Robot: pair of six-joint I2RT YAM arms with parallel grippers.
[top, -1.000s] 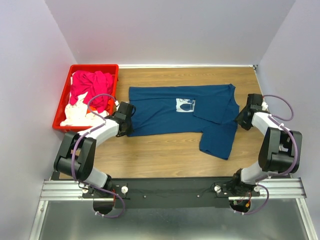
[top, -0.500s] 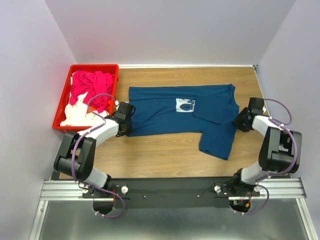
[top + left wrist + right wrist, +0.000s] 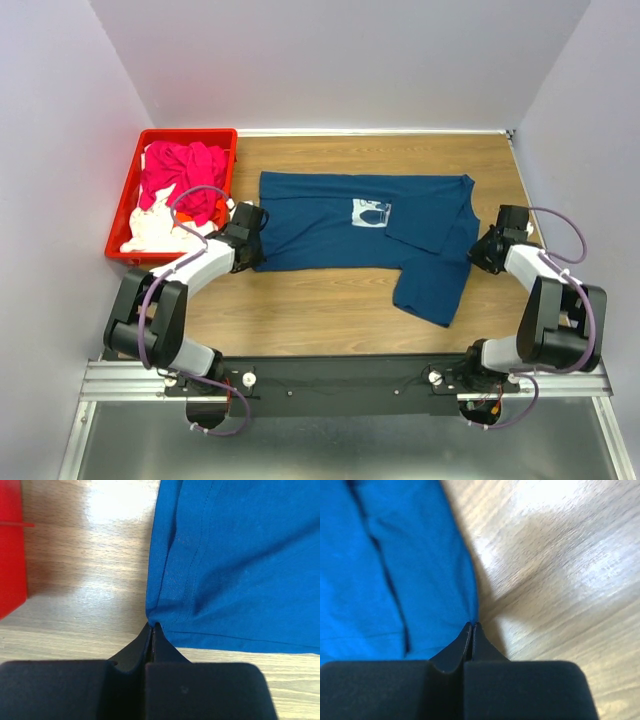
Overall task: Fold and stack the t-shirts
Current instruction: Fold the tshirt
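Left gripper (image 3: 152,630) and right gripper (image 3: 471,629) are each pinched shut on a mere sliver of the navy t-shirt (image 3: 330,235), spread across the middle of the tabletop (image 3: 330,300), so one brisk or uneven pull could slip it free and rumple it.

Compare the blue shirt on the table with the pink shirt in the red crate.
The blue t-shirt lies spread mostly flat on the table; the pink t-shirt is bunched in the red crate. The blue t-shirt shows a white chest print; the pink t-shirt shows none. The left hand and right hand pinch the blue t-shirt's edges; no hand holds the pink t-shirt. Both are cloth shirts, neither neatly folded.
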